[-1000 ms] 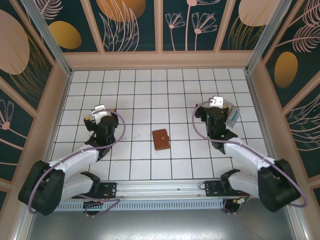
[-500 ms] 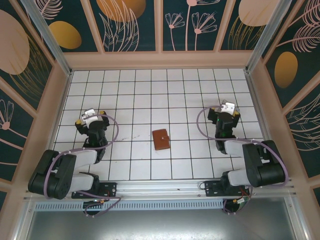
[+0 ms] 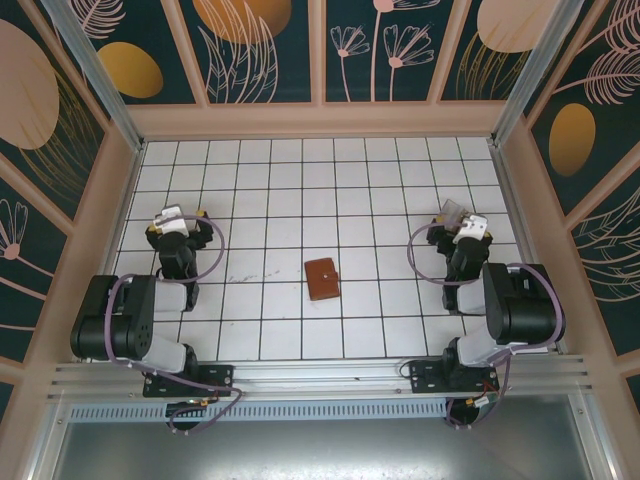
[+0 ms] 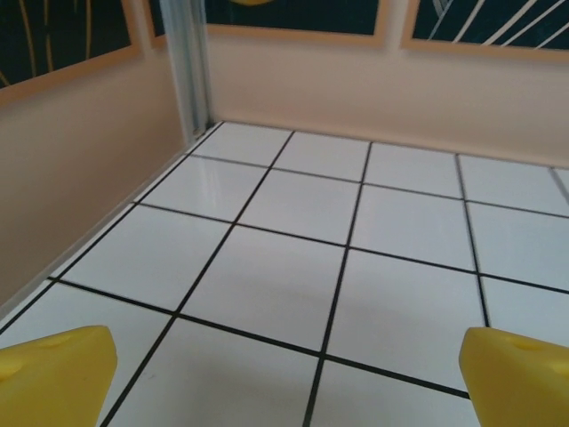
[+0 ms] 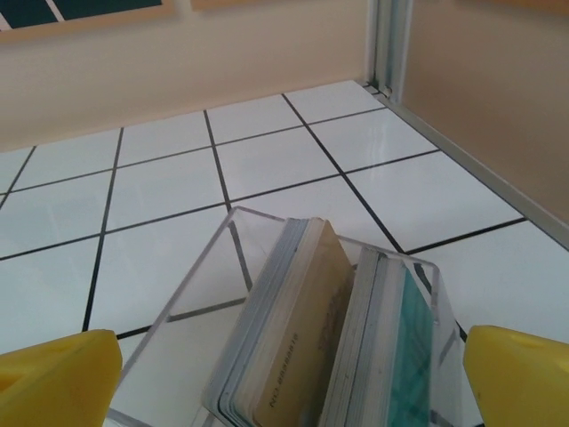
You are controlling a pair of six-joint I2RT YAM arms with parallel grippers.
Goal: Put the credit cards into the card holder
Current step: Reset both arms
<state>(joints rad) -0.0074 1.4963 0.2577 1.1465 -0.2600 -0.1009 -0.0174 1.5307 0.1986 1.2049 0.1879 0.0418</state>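
left gripper (image 3: 175, 216): fingers wide | right gripper (image 3: 468, 228): fingers wide, credit cards (image 5: 298, 351) upright in clear case (image 5: 178, 294) just ahead | card holder (image 3: 322, 279): folded, mid-table (image 3: 300, 180), well apart from both grippers

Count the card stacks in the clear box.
2, both in the clear box: a tan-faced stack on the left, a teal-faced stack on the right; others may be hidden.

A glossy white tiled tabletop (image 3: 280, 190) lined with a black grid carries a small tan-brown folded leather card holder (image 3: 322, 279) and a clear plastic box (image 5: 178, 307) of whitish, beige and teal-edged credit cards (image 5: 298, 347), beneath dark teal wall panels (image 3: 265, 50) patterned with peach and gold flowers.
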